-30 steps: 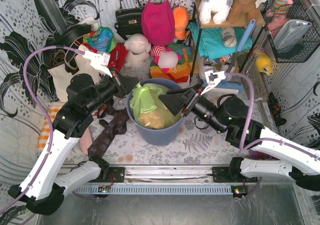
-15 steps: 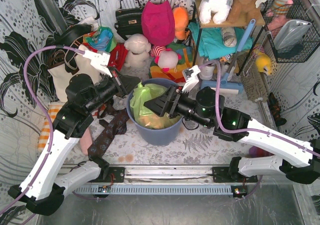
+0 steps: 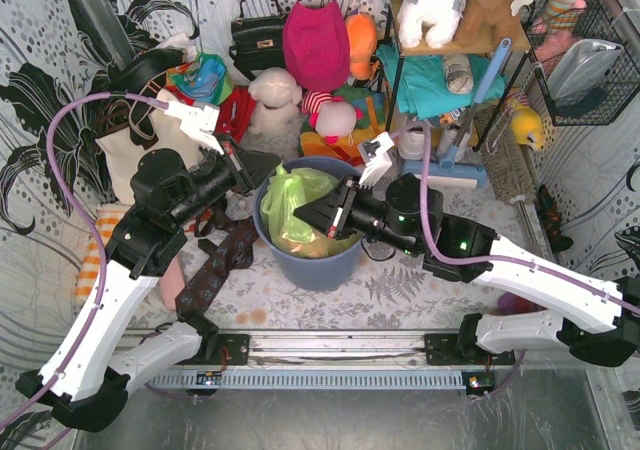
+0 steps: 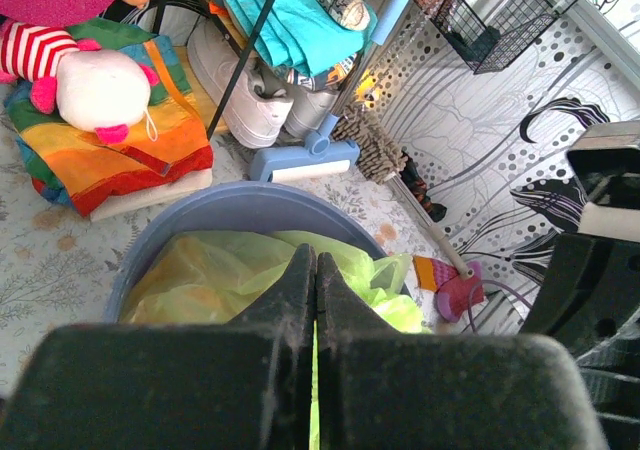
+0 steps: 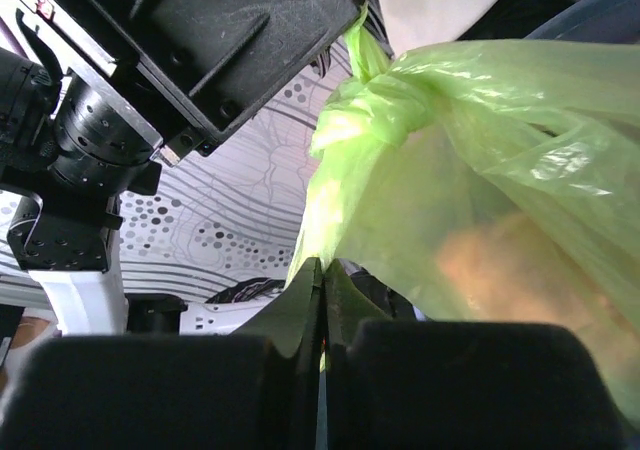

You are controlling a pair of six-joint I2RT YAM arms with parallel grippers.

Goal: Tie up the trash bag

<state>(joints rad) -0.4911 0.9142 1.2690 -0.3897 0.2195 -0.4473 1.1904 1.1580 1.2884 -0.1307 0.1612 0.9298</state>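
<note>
Right gripper (image 3: 300, 219) fingers are pressed together on the film of the trash bag (image 3: 288, 192) at frame centre. In the right wrist view, lime-green plastic runs down into the closed tips. Left gripper (image 3: 266, 171) fingers are also pressed together, pinching the bag at its upper-left corner. A thin green line shows between them in the left wrist view. A twisted bunch of film sits just below the left gripper body, between the two grip points.

The bag sits inside the blue-grey bin (image 3: 312, 266), with orange-brown paper showing through the plastic. The bin stands upright on the floral tabletop (image 3: 392, 290). A striped rainbow cloth (image 3: 345, 142) lies behind the bin, and a cream tote (image 3: 122, 165) stands at centre left.
</note>
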